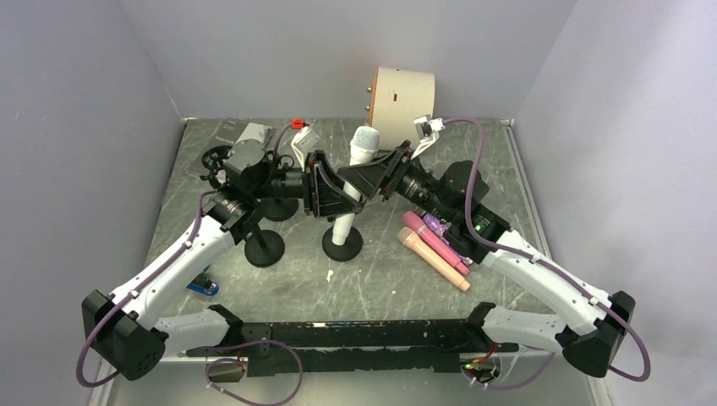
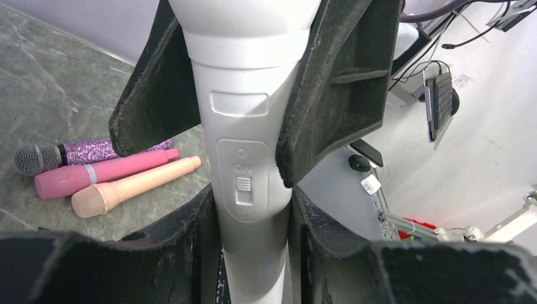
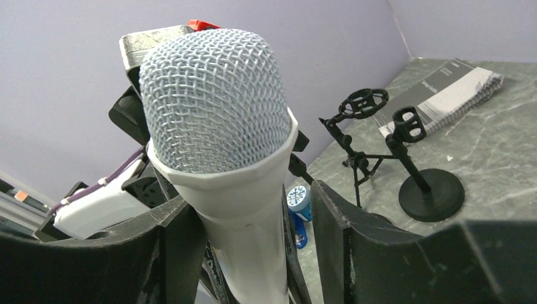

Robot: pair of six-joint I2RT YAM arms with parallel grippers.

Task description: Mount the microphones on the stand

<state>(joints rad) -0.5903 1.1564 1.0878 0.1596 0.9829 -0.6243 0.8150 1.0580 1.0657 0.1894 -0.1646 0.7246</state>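
- Far left, a spidery black tripod stand (image 3: 358, 158) with a ring cradle is standing empty beside a grey booklet (image 3: 443, 95) lying flat on the table (image 1: 380, 288), which looks like veined grey stone.
- Next along, a matte black disc-based stand (image 1: 264, 248) is holding its open clip up with nothing in it.
- The left claw (image 2: 253, 247) is gripping the lower barrel of the white microphone (image 2: 244, 126), its dark, rough-textured pads pressing on both sides.
- That microphone is being held upright over a third stand's round base (image 1: 342, 245). Its barrel is smooth glossy plastic with a moulded ON/OFF slider, and its domed head is fine pale-blue mesh. I cannot tell whether it is fully seated, since the claws are hiding the clip.
- The right claw (image 3: 253, 209) is flanking the microphone's neck with its jaws parted and a gap showing on one side, so it is not clamping.
- Further right, three microphones are lying side by side on the table, waiting: the peach microphone (image 2: 136, 187), the pink microphone (image 2: 101, 174) and the purple glitter microphone (image 2: 95, 152) with its silver mesh head.
- My reckoning: three still to go on the table, and the white one I cannot call either way.
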